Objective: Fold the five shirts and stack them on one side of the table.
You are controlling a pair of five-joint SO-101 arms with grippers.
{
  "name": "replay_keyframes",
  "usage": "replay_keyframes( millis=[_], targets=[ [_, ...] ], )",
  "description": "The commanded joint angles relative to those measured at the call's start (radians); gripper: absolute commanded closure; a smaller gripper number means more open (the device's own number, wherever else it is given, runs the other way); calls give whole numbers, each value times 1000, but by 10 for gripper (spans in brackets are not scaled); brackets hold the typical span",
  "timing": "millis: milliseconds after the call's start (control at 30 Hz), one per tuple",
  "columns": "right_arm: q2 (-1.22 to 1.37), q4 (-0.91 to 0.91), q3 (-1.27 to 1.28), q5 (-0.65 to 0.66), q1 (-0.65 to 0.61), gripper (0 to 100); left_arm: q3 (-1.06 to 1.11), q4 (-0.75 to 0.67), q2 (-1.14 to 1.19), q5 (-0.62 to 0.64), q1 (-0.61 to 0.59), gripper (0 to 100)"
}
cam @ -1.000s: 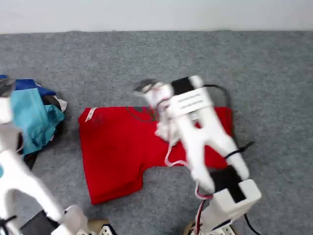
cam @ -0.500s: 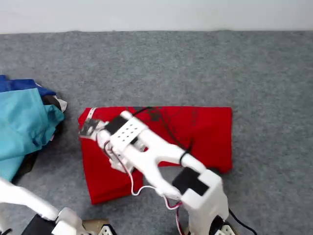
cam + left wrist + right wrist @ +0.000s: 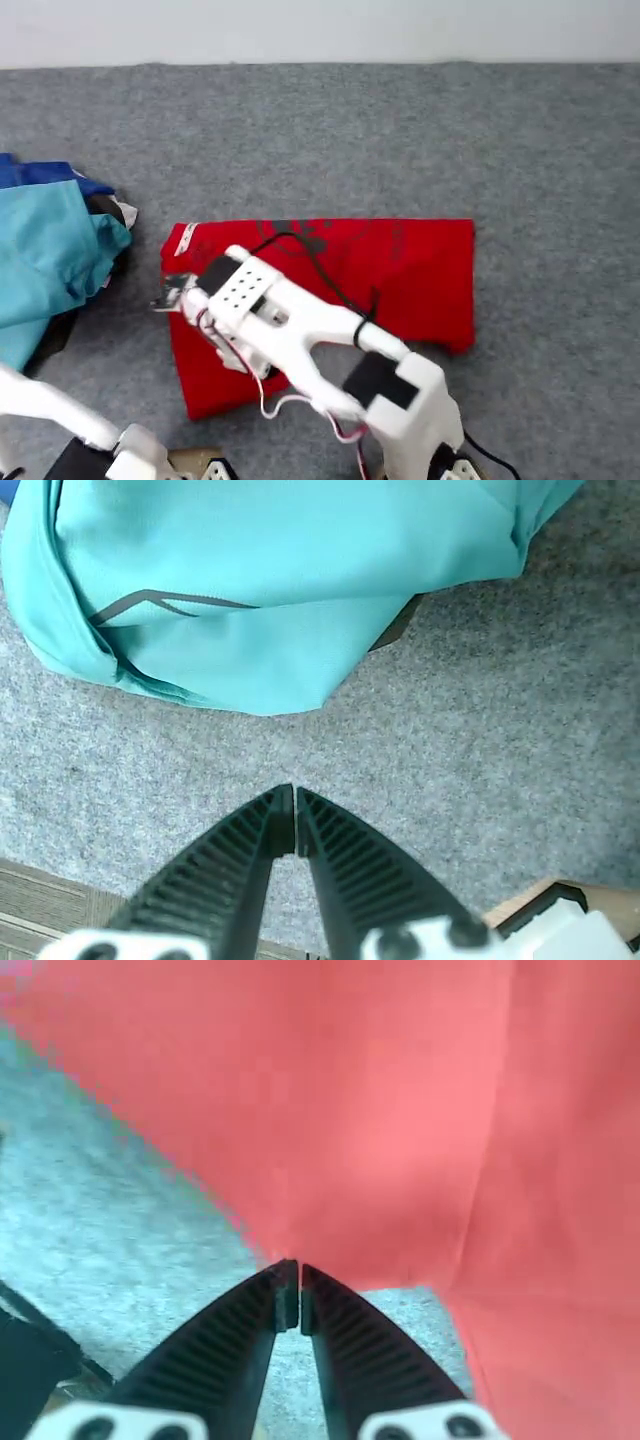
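Hanging at edge of red shirt [image 3: 410, 270]: R hand [image 3: 165, 296], closed.

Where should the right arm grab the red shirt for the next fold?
Pinch the red shirt at its near edge, coming in low from that side. It lies flat on the table, so only an edge offers a lip. The right gripper sits there, shut; it likely has to open first.

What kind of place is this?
Probably a robot lab workbench: a white robot arm hangs over a red shirt spread on a grey fabric-covered table, with a teal-and-blue shirt pile beside it.
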Motion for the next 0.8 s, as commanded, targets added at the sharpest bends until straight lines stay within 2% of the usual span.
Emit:
replay_keyframes(
  millis=[0,133,200,467,667,767],
  targets=[
    [-105,5,-5,12,-51,946,-36,-5,-31,-9,5,985],
    [-85,2,-5,69,-99,780,-36,-5,-31,-9,2,985],
    [-61,-4,-5,84,-122,742,-36,-5,-31,-9,2,985],
    [44,-93,-6,132,-206,742,-36,-5,-37,-9,2,985],
    [108,-143,-9,132,-211,743,-38,-2,-37,-9,0,985],
    [117,-143,-11,133,-213,783,-39,3,-38,-9,0,985]
  ],
)
